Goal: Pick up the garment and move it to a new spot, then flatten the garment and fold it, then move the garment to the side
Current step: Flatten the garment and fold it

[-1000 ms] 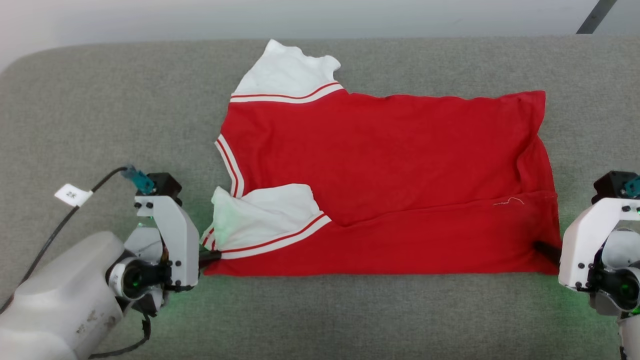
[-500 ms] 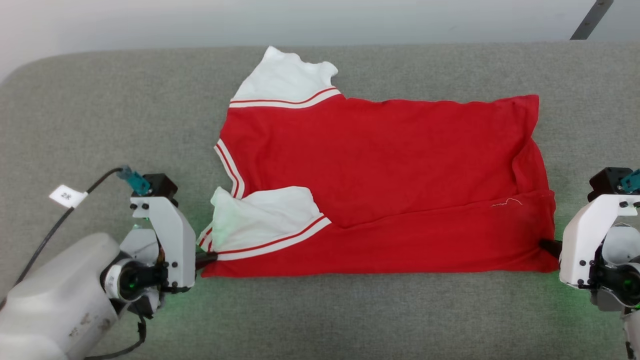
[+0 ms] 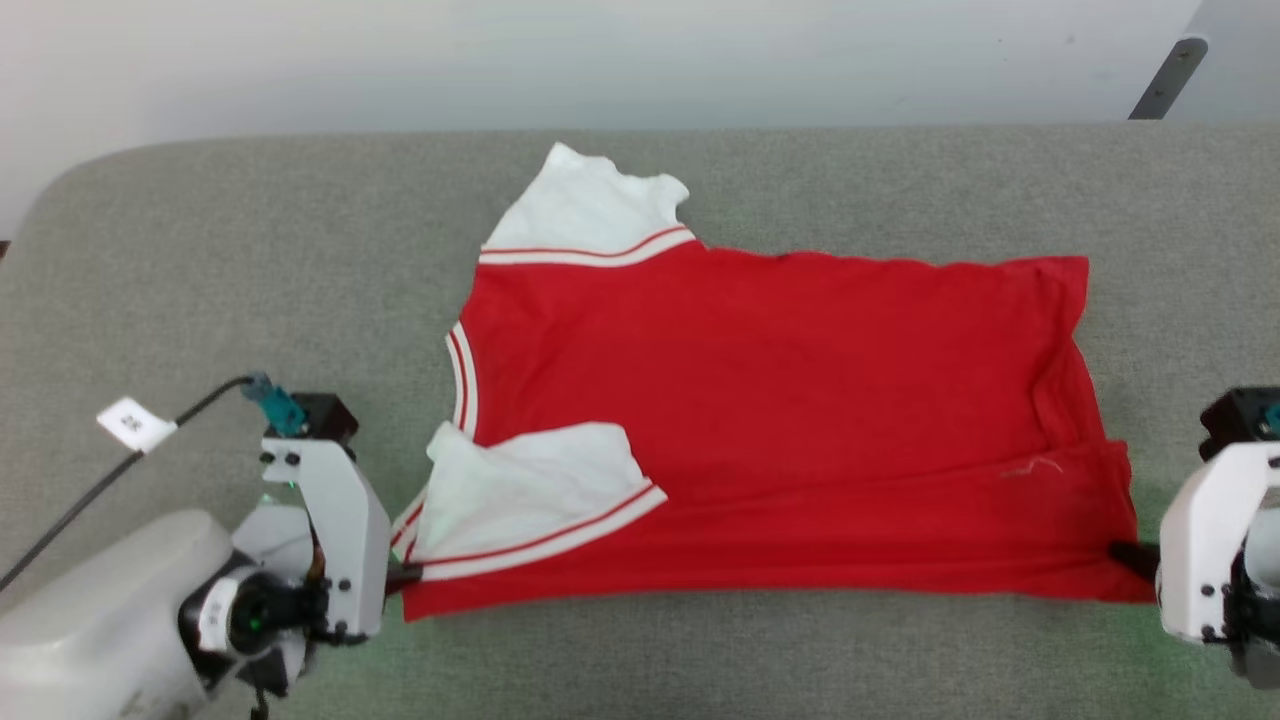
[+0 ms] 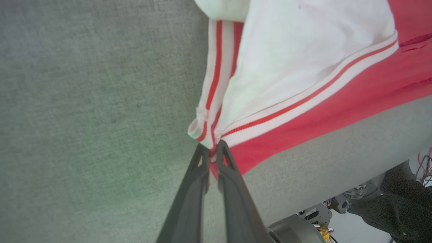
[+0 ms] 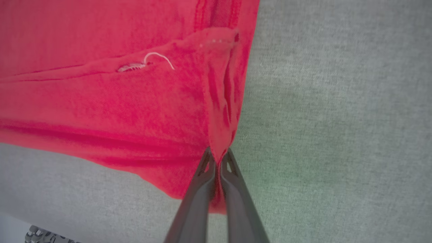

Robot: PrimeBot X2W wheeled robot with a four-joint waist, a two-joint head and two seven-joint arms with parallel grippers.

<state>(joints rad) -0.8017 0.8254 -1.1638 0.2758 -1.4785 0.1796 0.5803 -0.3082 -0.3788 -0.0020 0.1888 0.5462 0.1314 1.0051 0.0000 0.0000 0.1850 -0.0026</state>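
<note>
— Two corners of the garment are held now, then?

— Both near corners. The collar-side corner, just under the crumpled near sleeve, is clenched in the left pincer, as it was a second ago. The change is at the hem side. The right pincer, which stood wide beside the cloth a second ago, has been closed on the near hem corner, and red cloth is seen pinched in it.

— Where is the garment found?

— It is spread across the middle of the worktop, collar toward the left edge and hem toward the right edge. No lettering is seen, so it is probably lying chest down. The near edge is drawn fairly straight between the two pincers and appears slightly raised in the wrist views. The far sleeve lies flat toward the far edge.

— What is meant by that for the task?

— A two-point hold has been completed, so the near edge can probably be lifted and laid over as a fold, or pulled to flatten the cloth. The crumpled sleeve may be trapped inside unless it is smoothed first.
</note>
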